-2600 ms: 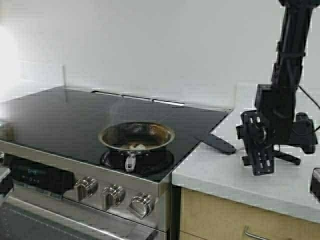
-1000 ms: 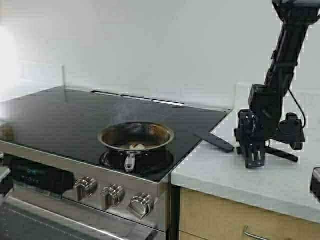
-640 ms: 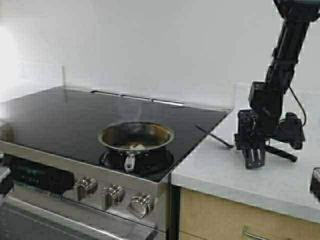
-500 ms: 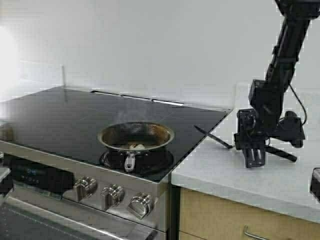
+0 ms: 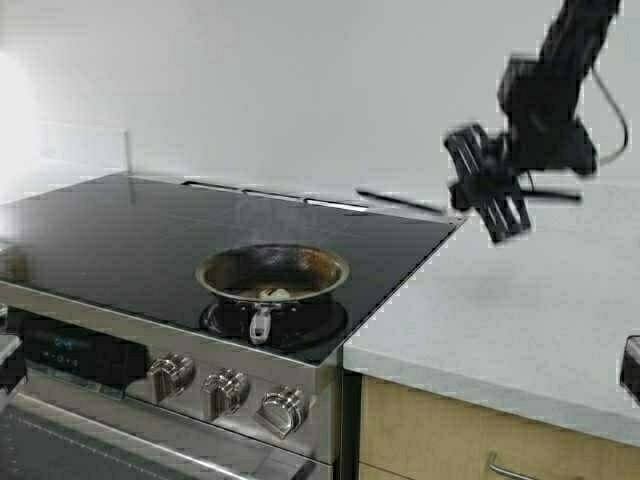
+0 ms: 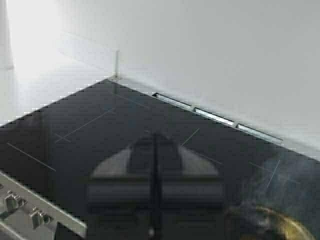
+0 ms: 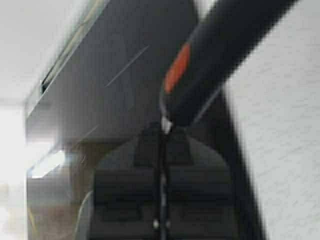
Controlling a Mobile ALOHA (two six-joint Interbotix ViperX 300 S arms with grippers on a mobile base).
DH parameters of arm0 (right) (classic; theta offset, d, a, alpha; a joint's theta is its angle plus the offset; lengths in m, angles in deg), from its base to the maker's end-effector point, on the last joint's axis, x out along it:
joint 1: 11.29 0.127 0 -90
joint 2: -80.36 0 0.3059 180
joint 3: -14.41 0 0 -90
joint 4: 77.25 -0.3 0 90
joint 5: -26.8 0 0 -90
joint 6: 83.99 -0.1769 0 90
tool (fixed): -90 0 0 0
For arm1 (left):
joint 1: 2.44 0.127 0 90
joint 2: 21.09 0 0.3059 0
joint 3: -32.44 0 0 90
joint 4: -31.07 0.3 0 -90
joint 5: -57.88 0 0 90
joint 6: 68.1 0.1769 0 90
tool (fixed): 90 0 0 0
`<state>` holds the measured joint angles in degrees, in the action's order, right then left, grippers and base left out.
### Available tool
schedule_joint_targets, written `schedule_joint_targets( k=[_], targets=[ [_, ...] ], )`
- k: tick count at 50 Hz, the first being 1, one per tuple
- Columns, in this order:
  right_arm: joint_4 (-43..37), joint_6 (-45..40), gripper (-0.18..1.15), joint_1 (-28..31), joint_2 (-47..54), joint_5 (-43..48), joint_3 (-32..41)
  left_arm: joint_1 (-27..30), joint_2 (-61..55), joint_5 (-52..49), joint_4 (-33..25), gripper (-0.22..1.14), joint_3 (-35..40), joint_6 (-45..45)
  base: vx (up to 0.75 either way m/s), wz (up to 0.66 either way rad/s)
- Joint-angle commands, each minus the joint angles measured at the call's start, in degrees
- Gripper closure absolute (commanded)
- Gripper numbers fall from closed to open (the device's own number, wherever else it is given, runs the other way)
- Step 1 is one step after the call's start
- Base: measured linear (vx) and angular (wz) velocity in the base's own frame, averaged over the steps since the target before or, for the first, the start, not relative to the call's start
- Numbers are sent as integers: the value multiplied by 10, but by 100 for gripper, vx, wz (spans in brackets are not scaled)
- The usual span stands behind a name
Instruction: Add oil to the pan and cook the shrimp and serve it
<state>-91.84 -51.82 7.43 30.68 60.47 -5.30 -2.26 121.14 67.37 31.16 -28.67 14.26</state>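
Note:
The pan (image 5: pixel 330 262) sits on the front of the black cooktop (image 5: pixel 120 225), handle toward me, with wisps of steam above it. The pale shrimp (image 5: pixel 278 293) lies inside near the front rim. My right gripper (image 5: pixel 465 192) hangs in the air above the cooktop's right edge, shut on a black spatula (image 5: pixel 400 201) whose blade points left. In the right wrist view the spatula's handle (image 7: pixel 220 55), with an orange mark, runs away from the right gripper (image 7: pixel 162 131). My left gripper (image 6: pixel 154 139) is shut and empty over the cooktop, the pan's rim (image 6: pixel 265 222) beside it. The oil is out of view.
A white countertop (image 5: pixel 520 330) lies right of the stove, with a wooden drawer front (image 5: pixel 450 440) below. Stove knobs (image 5: pixel 225 387) line the front panel. A dark object (image 5: pixel 630 365) shows at the right edge. A white wall stands behind.
My right gripper has risen from the countertop with the spatula and shifted a little left. The spatula, earlier touching the counter, now hangs level in the air. Pan and shrimp have not moved.

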Motion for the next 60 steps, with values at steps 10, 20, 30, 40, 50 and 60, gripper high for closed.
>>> schedule_joint_targets(
  k=[10,20,30,40,50,60],
  targets=[
    [-11,142,89,63,-157,54,-82,-18,-28,-39,0,82,29,-19,0,0],
    [-15,164,89,81,-211,74,-137,-25,-118,-42,-1,-4,39,-20,0,0],
    [-24,168,89,83,-256,110,-205,-86,-207,-66,-39,-5,62,-46,0,0],
    [-33,170,89,83,-279,136,-250,-150,-317,49,-91,-7,38,-52,0,0],
    [-35,175,89,83,-281,145,-266,-187,-446,185,-94,-7,13,-78,0,0],
    [-36,185,89,83,-283,145,-267,-203,-598,322,-15,-7,26,-170,0,0]
  ],
)
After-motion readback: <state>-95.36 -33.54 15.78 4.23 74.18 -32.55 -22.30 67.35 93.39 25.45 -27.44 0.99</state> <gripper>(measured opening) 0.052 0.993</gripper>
